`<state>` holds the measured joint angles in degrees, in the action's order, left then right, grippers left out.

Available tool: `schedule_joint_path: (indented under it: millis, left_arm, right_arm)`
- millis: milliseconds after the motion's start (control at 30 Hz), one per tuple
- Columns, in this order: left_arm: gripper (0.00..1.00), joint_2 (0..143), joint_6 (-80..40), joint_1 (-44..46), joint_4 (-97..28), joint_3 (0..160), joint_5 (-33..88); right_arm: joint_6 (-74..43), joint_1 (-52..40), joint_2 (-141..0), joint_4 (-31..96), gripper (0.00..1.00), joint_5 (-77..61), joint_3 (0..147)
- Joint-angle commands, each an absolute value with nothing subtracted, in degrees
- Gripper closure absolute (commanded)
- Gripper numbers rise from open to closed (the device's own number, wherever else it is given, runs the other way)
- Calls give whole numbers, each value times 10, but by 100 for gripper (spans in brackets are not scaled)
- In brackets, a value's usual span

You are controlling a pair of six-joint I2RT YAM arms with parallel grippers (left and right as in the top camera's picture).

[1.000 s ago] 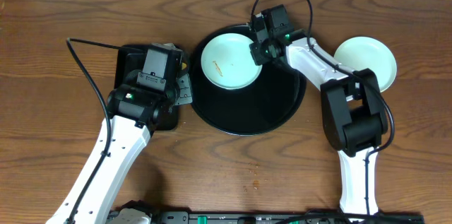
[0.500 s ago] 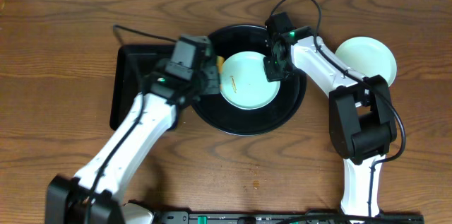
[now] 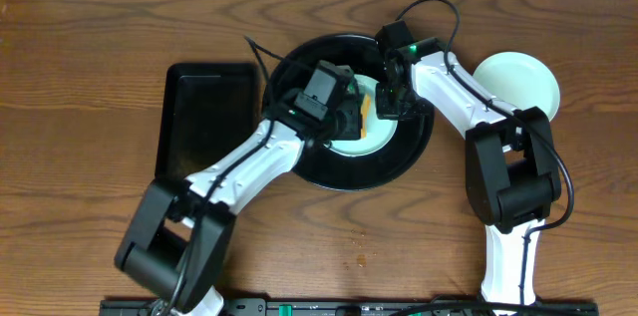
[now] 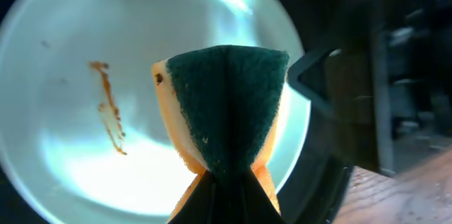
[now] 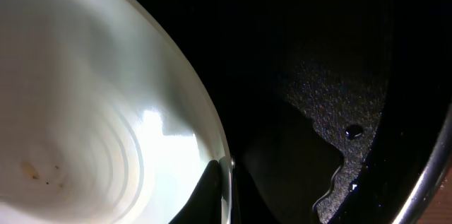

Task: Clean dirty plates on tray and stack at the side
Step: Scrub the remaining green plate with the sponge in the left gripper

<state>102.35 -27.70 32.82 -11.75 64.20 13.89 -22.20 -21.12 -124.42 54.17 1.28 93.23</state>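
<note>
Overhead view: wooden table (image 3: 80, 37) with the round black tray (image 3: 349, 180) at its middle and a smaller rectangular black tray (image 3: 204, 122) just to its left. A pale mint plate (image 3: 377, 137) lay in the round tray's middle, largely covered by my left claw (image 3: 357, 115), which hung over it gripping a sponge (image 3: 366, 109). My right claw (image 3: 393, 97) sat at that plate's right edge. A second pale plate (image 3: 518, 87) rested on the bare table to the right, apart from the round tray.

Left wrist view: my left claw (image 4: 227, 185) was closed tight on the sponge (image 4: 226, 104), creased so that its dark green scouring face stood up in a wedge with yellow-orange foam on both sides. Behind it the mint plate (image 4: 85, 33) filled most of the frame, a thin brown smear (image 4: 107, 107) running down its left part. I could not tell whether the sponge touched the plate. Dark shapes at the right were too blurred to name.

Right wrist view: my right claw (image 5: 222, 181) was shut on the mint plate's rim, the thin edge pinched between the fingertips at the bottom of the frame. The plate's pale inside (image 5: 85, 90) filled the left side, with tiny brown specks low down. To the right lay the round tray's glossy black floor (image 5: 318, 26), with a wet patch (image 5: 332, 104) on it
</note>
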Motion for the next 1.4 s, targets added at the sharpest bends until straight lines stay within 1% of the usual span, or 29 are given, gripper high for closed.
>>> schedule_joint_path:
  millis: [0, 267, 600, 900, 1067, 1267, 1367]
  left_arm:
    - [92, 1042, -291, 330, -105, 644, 145]
    - [92, 1082, -290, 330, -81, 644, 145]
    - [92, 1125, -251, 330, -46, 644, 133]
    - [93, 1126, -148, 329, -96, 644, 47]
    - [92, 1126, -125, 329, -114, 644, -39]
    - [92, 1126, -99, 328, -117, 644, -65]
    - [92, 1126, -98, 328, -123, 644, -111]
  right_arm:
    - [-233, -210, -1244, 544, 99, 36, 916]
    - [-233, -210, -1244, 539, 99, 36, 916]
    - [-225, -211, -1244, 533, 99, 36, 916]
    - [-220, -210, -1244, 533, 99, 36, 916]
    - [-209, -210, -1244, 532, 99, 36, 916]
    - [-205, -210, -1244, 532, 99, 36, 916]
    - [-205, -210, -1244, 532, 99, 36, 916]
